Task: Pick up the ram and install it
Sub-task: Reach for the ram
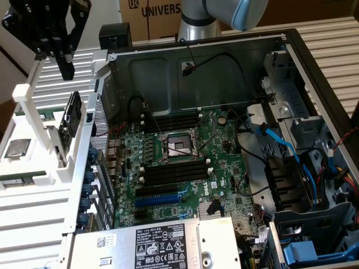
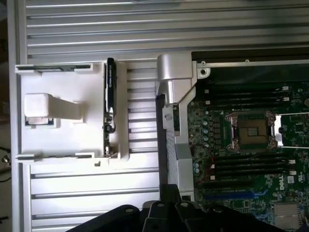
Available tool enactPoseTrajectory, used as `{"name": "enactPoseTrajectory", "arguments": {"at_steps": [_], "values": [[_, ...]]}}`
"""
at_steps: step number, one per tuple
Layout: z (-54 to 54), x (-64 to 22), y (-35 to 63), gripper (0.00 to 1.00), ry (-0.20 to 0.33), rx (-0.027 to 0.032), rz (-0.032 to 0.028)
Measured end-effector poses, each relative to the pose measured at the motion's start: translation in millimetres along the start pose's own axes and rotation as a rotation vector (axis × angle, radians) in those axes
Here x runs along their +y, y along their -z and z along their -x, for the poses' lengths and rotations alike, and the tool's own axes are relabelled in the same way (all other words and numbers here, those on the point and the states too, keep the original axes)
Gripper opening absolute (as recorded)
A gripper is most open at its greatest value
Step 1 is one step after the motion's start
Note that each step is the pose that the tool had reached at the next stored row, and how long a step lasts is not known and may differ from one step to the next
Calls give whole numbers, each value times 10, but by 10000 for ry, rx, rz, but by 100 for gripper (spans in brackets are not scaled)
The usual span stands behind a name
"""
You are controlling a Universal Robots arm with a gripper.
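The slatted worktop (image 1: pixel 33 224) carries an open computer case (image 1: pixel 196 61) lying on its side. The motherboard (image 1: pixel 224 151) faces up inside it. Its long black memory slots (image 1: pixel 168 174) flank the processor socket (image 1: pixel 176 147). As far as we can tell, every one of them is bare.

Just beside the case, on the exterior view's left, stands a white holder (image 1: pixel 33 106). The ram (image 1: pixel 73 119) sits in it, well apart from the slots it is meant for.

We judge the task to be at its very start: the stick has not been picked up and nothing has been seated in the board. Both the pick and the install are not yet done.

The pincer (image 1: pixel 67 70) hangs above the holder, near the upright black card's upper end but clear of it. Its fingers are pressed together and pinch nothing.

The ram is a long, thin, green board set low in a slot at one end of the holder. It sits low in the exterior view, and if it has a label, we cannot read it. In the wrist view we see it edge-on as a narrow dark strip (image 2: pixel 110 96) at the edge of the white holder (image 2: pixel 63 111). It looks flat and stiff, and its two broad faces are mostly enclosed by the slot.
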State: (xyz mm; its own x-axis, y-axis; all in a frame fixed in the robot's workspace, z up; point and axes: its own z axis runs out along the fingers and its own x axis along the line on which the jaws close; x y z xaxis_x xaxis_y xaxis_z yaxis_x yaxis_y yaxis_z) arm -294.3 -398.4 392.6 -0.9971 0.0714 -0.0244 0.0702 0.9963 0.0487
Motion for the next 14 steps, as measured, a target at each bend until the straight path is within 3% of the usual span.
{"name": "enactPoseTrajectory", "arguments": {"at_steps": [14], "values": [[-636, -45, 18, 11, 1, 0, 0]]}}
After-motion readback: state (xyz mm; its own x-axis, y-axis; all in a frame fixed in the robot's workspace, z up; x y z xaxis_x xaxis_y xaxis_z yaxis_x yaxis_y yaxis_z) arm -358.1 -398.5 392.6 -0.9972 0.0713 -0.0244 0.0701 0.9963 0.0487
